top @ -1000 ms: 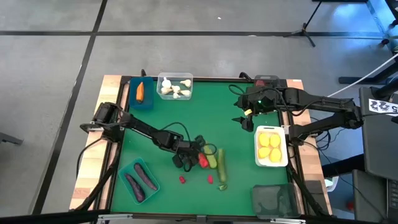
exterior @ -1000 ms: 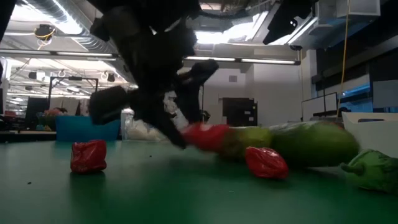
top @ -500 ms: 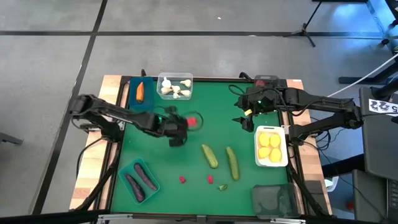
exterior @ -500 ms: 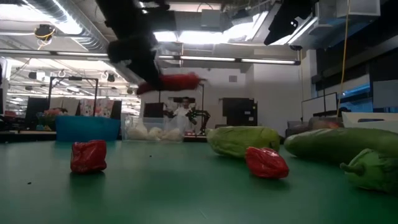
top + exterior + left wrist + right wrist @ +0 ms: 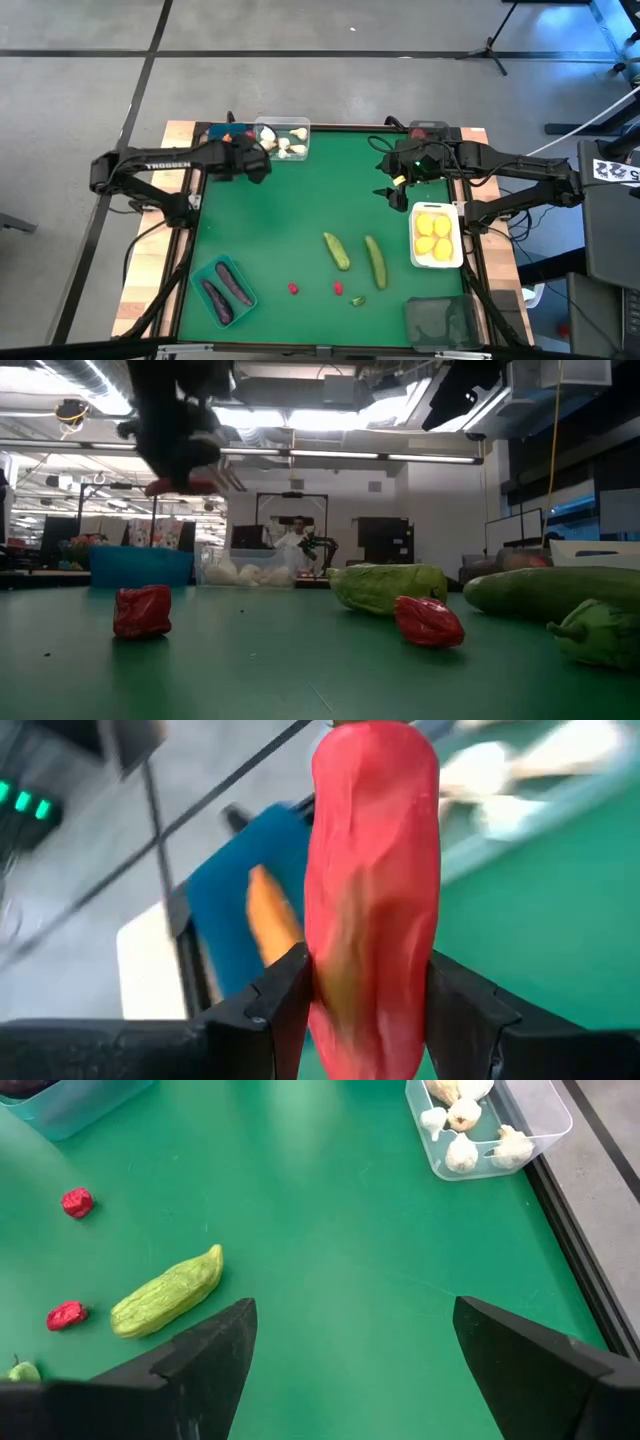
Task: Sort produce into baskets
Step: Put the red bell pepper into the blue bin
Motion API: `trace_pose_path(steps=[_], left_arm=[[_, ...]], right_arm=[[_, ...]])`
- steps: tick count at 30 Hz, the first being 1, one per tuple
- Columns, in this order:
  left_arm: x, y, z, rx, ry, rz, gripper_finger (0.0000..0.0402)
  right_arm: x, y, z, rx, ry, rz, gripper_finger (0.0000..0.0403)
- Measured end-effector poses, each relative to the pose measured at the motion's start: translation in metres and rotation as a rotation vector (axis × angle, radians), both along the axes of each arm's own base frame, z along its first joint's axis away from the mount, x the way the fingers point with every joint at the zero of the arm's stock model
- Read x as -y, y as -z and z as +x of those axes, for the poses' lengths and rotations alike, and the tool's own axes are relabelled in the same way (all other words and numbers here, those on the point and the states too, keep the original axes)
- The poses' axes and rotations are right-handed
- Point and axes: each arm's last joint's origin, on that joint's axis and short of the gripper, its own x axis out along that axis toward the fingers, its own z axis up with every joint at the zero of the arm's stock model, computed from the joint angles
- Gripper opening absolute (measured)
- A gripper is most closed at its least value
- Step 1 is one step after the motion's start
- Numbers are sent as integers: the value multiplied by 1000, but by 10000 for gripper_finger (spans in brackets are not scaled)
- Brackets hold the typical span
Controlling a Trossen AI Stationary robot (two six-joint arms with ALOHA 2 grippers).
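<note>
While two small red berries [image 5: 293, 288] and a green scrap lie nearest on the green bench [image 5: 300, 210], with the eggplants [image 5: 226, 290] in the teal basket [image 5: 222, 290] beside them, two cucumbers [image 5: 336, 250] rest a little farther in. The right hand [image 5: 392, 182] hangs open by the white basket [image 5: 437, 236] of lemons [image 5: 432, 236]. At the far edge, the left hand [image 5: 355, 1020] grips a red pepper [image 5: 370, 890] above the blue basket [image 5: 235, 905] holding the carrot [image 5: 272, 915], next to the clear basket [image 5: 282, 139] of garlic [image 5: 282, 144].
</note>
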Motion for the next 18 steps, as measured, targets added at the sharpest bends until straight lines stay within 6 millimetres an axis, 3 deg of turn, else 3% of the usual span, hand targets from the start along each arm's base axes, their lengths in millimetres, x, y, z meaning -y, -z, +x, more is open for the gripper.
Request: trace_pose_path(steps=[8,13,18], left_arm=[[-49,32,-34,76,-366,-12,158],[-75,49,-41,206,-373,-111,159],[-94,51,-51,267,-416,-111,159]], right_arm=[[0,0,0,2,-1,-2,335],[0,0,0,3,-3,-3,335],[0,0,0,3,-3,-3,335]])
